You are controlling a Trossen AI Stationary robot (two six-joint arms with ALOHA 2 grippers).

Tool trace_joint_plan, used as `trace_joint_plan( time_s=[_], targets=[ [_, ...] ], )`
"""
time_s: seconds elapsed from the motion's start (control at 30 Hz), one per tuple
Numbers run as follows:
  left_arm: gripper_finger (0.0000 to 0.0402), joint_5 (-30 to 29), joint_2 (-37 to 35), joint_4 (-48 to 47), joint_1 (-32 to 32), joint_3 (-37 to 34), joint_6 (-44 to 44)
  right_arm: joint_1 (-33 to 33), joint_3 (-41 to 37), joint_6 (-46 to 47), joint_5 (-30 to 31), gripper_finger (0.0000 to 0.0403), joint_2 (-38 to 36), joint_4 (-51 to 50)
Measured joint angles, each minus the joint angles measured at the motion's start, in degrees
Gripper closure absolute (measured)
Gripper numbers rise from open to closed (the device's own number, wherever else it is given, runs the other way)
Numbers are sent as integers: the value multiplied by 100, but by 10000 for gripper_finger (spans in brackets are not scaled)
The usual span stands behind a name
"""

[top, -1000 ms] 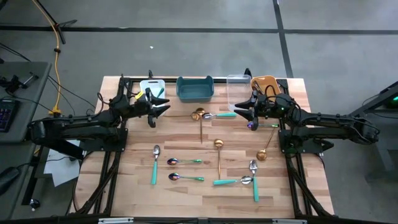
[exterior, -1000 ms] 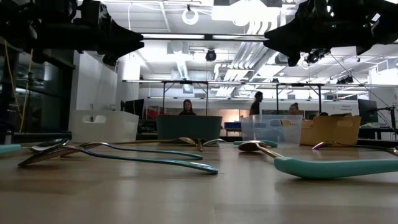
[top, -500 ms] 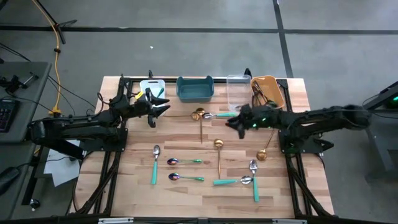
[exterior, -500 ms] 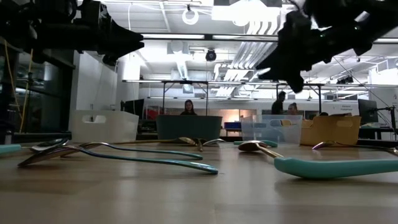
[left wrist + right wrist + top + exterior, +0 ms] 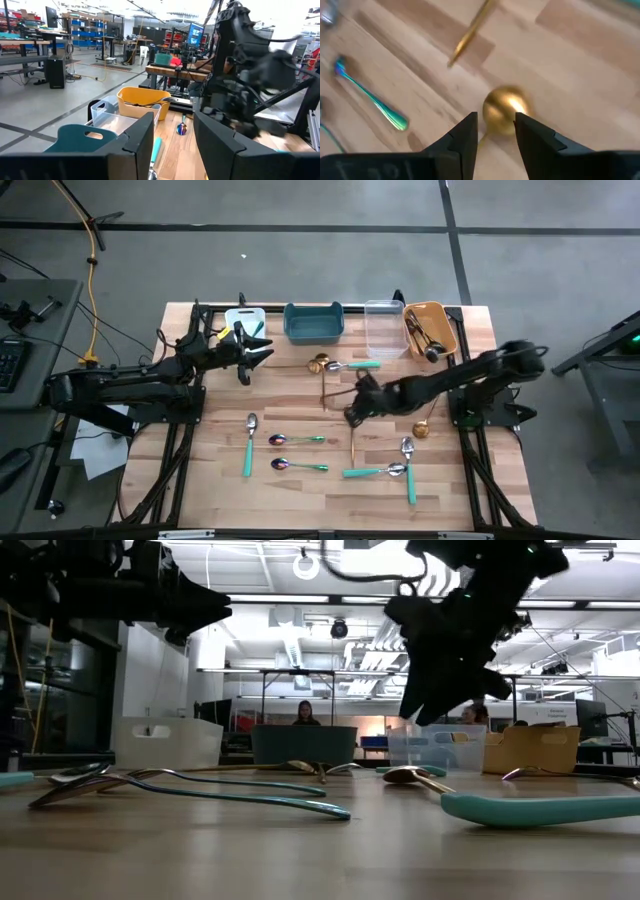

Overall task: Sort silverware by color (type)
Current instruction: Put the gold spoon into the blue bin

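While the left gripper waits open and empty near the white bin at the table's far left, the right gripper hangs over the gold spoon at mid-table, fingers parted with nothing between them. In the right wrist view the spoon's bowl sits just ahead of the gap, and its handle runs toward the table's near edge. A second ago this gripper was back by the orange bin, which now holds dark utensils
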Motion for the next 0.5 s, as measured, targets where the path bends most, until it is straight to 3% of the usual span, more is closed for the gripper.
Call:
trace_joint_plan(
  time_s=[0.2, 0.5],
  targets=[
    [268, 2, 0, -1, 0, 0, -3, 294, 1315, 832, 61, 277, 1080, -1645],
    [268, 13, 0, 0, 1, 0, -5, 380, 1892, 1521, -206, 277, 1965, -1928]
  ],
)
